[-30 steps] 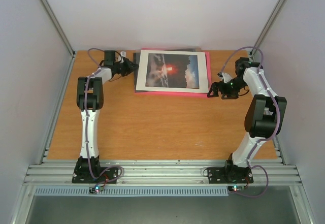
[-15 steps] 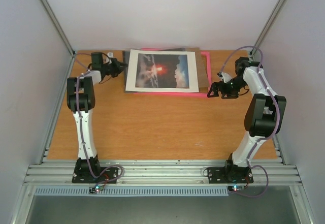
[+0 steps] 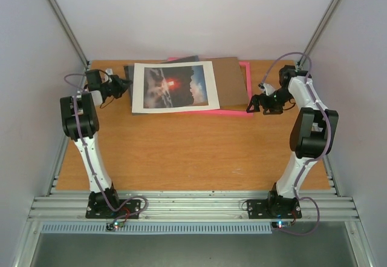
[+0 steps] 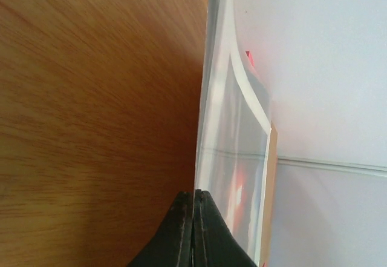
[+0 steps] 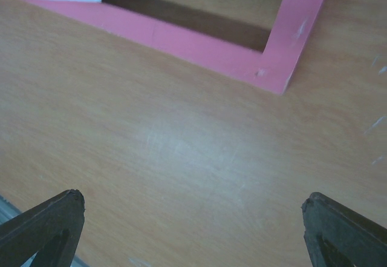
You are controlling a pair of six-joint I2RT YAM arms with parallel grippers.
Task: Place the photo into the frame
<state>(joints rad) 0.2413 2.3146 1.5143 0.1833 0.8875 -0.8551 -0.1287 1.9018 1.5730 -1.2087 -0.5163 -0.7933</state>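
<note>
The photo (image 3: 172, 86) lies face up at the back of the table, its left part past the pink frame (image 3: 247, 90). My left gripper (image 3: 125, 85) is shut on the photo's left edge. In the left wrist view the shut gripper (image 4: 195, 198) pinches the thin edge of the photo (image 4: 239, 176), seen side-on. My right gripper (image 3: 254, 105) is open and empty just in front of the frame's near right corner. In the right wrist view the gripper (image 5: 193, 237) is wide open over bare wood, with the frame corner (image 5: 275, 76) ahead of it.
A plain brown backing board (image 3: 230, 86) lies inside the frame, uncovered on its right part; its edge shows in the left wrist view (image 4: 272, 182). A dark sheet edge (image 3: 129, 72) sticks out under the photo. White walls enclose the table on three sides.
My left arm has swung left and dragged the photo leftward across the frame, uncovering the brown backing board. The right arm has hardly moved.
</note>
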